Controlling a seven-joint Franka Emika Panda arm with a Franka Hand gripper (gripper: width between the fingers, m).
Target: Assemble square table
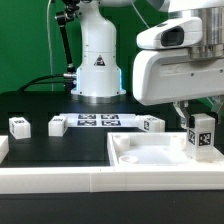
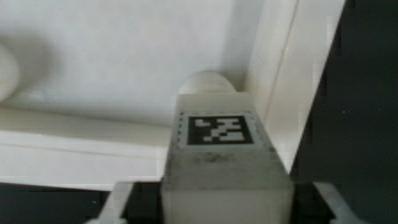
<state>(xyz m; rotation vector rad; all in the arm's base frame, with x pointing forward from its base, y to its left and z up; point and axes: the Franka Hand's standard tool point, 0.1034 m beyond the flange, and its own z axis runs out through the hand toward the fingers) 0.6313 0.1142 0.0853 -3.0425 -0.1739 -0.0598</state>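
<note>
From where I stand, the gripper hangs over the exterior view's right side of the black table. Its two fingers are clamped on a white leg that points straight down, with its tag facing the camera. In the wrist view the same gripper pinches the leg from both sides, with the fingers pressed against its flanks. The square-edged tip of the leg sits over a corner of the square slab, close to the raised rim. I cannot quite tell whether the tip touches the slab or hangs just above it, as the wrist picture is soft there.

The slab lies flat near the front of the table, recessed face up, right of centre in the exterior view. A long white rail runs along the front, against or just beside the slab's near edge.

Behind the slab three loose parts stand apart on the table. A leg block is far to the exterior view's left, a second leg block is near it, and a third leg block stands just behind the slab. Between the second and third lies the marker board, flat, in front of the robot base.
</note>
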